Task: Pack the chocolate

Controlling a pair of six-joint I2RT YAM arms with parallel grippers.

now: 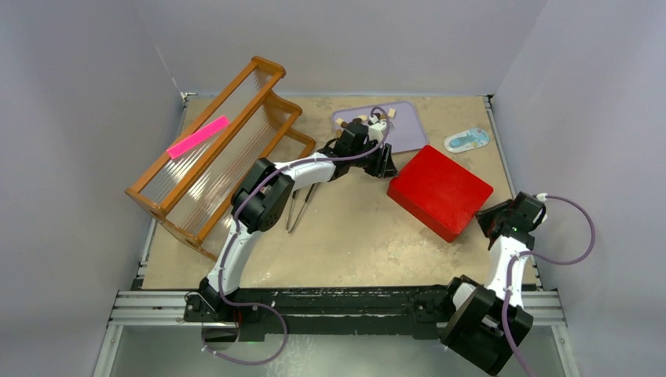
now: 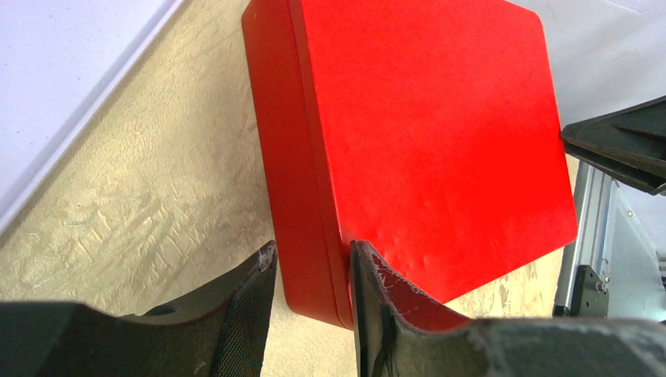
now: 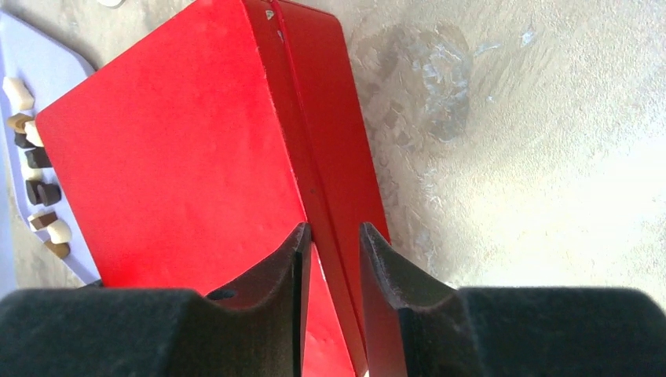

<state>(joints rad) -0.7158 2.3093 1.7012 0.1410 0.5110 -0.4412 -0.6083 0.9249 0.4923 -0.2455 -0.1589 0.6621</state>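
Observation:
Several small chocolate pieces (image 1: 383, 118), dark, brown and cream, lie on a lavender tray (image 1: 404, 133); in the right wrist view the chocolate (image 3: 39, 191) lies past the box's far edge. A closed red box (image 1: 440, 191) sits in the middle right. My left gripper (image 2: 312, 255) is open at the box's near-left corner (image 1: 386, 163). One of its fingers lies over the lid (image 2: 424, 141) and the other beside the side wall. My right gripper (image 3: 334, 232) is open and straddles the lid's rim midway along the box's right side.
A wooden rack (image 1: 216, 149) stands at the left with a pink strip (image 1: 197, 136) on it. Metal tweezers (image 1: 297, 208) lie on the table by the left arm. A small blue-and-white item (image 1: 466, 140) lies at the back right. Grey walls enclose the table.

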